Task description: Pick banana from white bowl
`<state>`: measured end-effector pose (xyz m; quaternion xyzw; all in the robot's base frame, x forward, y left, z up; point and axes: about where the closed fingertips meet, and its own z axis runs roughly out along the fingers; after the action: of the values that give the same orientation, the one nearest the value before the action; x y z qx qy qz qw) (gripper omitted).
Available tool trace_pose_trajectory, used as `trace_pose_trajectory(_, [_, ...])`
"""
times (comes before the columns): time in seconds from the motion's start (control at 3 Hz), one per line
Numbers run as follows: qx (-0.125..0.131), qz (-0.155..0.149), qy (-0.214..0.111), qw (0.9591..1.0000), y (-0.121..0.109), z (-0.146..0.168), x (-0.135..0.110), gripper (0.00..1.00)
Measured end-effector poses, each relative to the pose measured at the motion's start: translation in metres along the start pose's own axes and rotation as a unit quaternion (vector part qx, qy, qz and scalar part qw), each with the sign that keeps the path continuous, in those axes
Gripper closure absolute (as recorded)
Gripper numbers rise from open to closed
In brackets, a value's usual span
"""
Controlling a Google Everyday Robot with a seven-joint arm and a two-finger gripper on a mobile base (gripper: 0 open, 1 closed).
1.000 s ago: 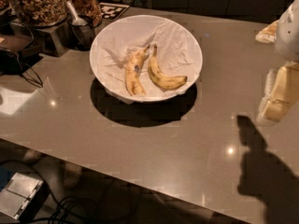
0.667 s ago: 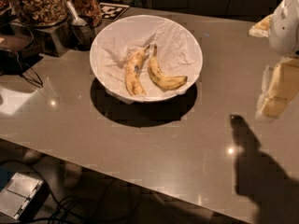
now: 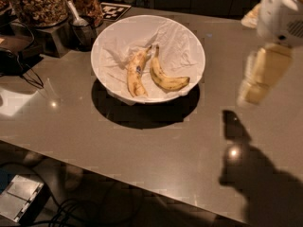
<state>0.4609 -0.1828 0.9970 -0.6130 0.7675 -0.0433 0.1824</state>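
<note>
Hovering clear of the white bowl (image 3: pixel 122 32), fruit not yet taken.
The gripper (image 3: pixel 255 86) hangs above the worktop (image 3: pixel 142 145), wide open. The banana (image 3: pixel 165 78) lies in the bowl, well apart to the gripper's left in the camera view, just beside a paler banana (image 3: pixel 135 72). It is probably light, soft and easily bruised, so a gentle hold across its curved middle seems best.

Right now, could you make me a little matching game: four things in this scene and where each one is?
1. curved banana
2. paler banana
3. gripper
4. glass jar

a. far left corner of the table
b. right side, above the table, apart from the white bowl
c. left part of the bowl
d. right part of the bowl

Pairs: 1-d, 2-c, 3-b, 4-a.
</note>
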Motion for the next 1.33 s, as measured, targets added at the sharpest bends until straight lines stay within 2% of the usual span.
trace_pose_trajectory(0.33, [0.000, 0.032, -0.003, 0.9995, -0.030, 0.006, -0.037, 0.00])
trace_pose_trajectory(0.67, [-0.035, 0.041, -0.003, 0.9986, -0.047, 0.027, -0.064, 0.00])
trace_pose_trajectory(1.0, [-0.030, 0.038, -0.010, 0.9988, -0.052, 0.029, -0.069, 0.00])
trace_pose_trajectory(1.33, [-0.014, 0.064, 0.007, 0.9978, -0.064, 0.047, -0.087, 0.00])
